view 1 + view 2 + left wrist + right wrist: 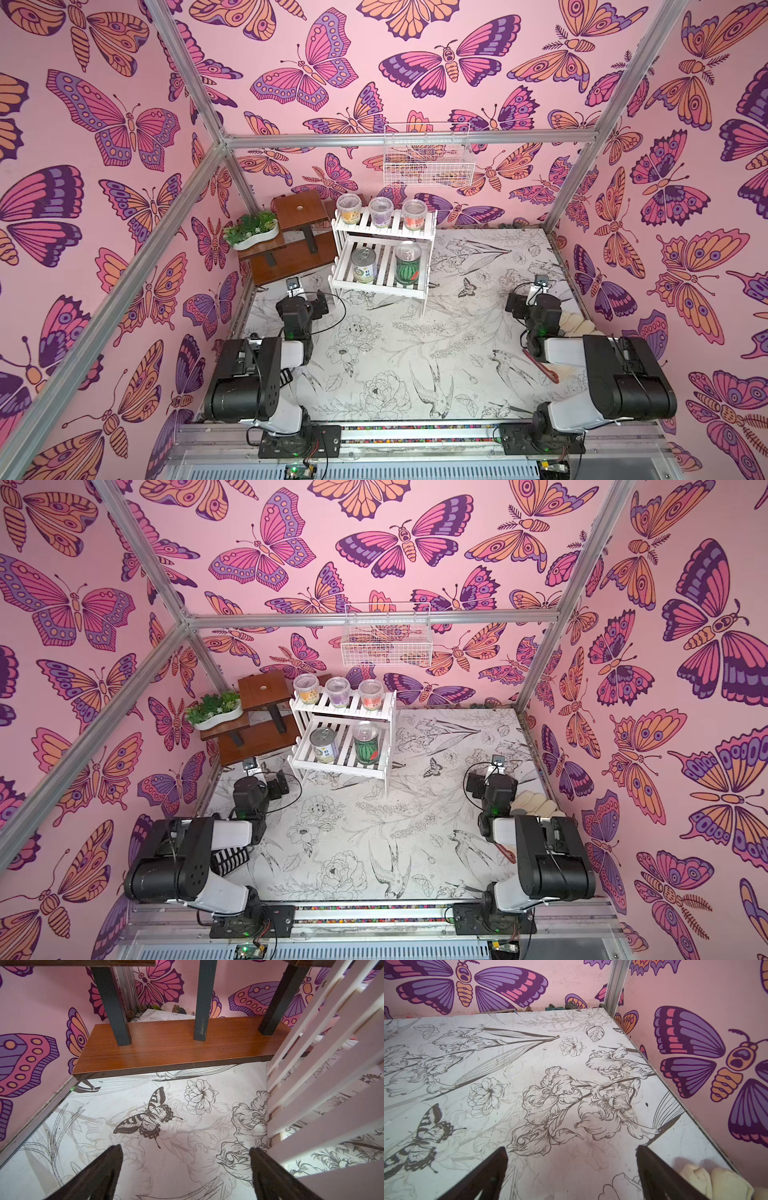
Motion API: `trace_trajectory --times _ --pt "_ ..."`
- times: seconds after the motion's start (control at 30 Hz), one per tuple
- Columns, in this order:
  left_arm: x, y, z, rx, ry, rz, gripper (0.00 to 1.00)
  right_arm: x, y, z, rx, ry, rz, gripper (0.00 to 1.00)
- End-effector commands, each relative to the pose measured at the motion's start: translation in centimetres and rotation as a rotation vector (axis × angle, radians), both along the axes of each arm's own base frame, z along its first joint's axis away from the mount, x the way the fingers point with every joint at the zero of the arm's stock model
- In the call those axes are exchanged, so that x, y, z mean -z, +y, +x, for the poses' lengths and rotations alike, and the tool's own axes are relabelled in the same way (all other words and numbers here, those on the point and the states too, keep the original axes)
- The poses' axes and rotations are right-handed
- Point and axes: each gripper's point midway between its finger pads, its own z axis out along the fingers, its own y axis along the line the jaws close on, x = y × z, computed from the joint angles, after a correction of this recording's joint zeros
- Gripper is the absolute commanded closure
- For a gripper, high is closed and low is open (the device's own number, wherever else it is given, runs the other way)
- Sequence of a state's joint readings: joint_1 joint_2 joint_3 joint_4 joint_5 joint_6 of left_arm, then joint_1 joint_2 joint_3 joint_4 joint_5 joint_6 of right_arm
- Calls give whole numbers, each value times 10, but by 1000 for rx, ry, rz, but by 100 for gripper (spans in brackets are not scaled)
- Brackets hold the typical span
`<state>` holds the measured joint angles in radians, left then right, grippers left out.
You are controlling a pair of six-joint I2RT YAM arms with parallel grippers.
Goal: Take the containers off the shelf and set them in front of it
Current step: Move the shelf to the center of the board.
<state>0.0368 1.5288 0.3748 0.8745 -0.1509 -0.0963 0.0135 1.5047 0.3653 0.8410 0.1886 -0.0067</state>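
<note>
The white slatted shelf (430, 226) (390, 706) stands at the back of the table, left of centre. Its top tier holds three clear lidded cups: yellow (349, 209), purple (381, 212) and red-orange (413, 215). On the lower tier stand a white-green can (364, 265) and a watermelon can (408, 264). My left gripper (186, 1148) is open and empty, low over the table, with the shelf's slats (322, 1064) close beside it. My right gripper (572, 1148) is open and empty too, over bare table near the right wall, well apart from the shelf.
A brown stepped stand (291, 245) with a white planter (253, 232) sits left of the shelf; its base (176, 1047) lies ahead of my left gripper. A white wire basket (428, 156) hangs on the back wall. A cream soft thing (575, 324) lies by the right wall.
</note>
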Motion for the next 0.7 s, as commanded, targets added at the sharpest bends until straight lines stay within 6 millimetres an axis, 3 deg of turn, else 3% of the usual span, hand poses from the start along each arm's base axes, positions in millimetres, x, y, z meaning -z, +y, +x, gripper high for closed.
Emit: trace_trajectory --times 0.0,0.5,0.67 --pt "2 0 1 -3 2 9 0 -6 0 4 -2 -13 10 1" --pt "2 0 1 -3 3 10 0 -6 0 5 -13 -9 21 1" --pt "-17 -9 2 54 52 12 0 -25 6 5 -25 7 -8 1"
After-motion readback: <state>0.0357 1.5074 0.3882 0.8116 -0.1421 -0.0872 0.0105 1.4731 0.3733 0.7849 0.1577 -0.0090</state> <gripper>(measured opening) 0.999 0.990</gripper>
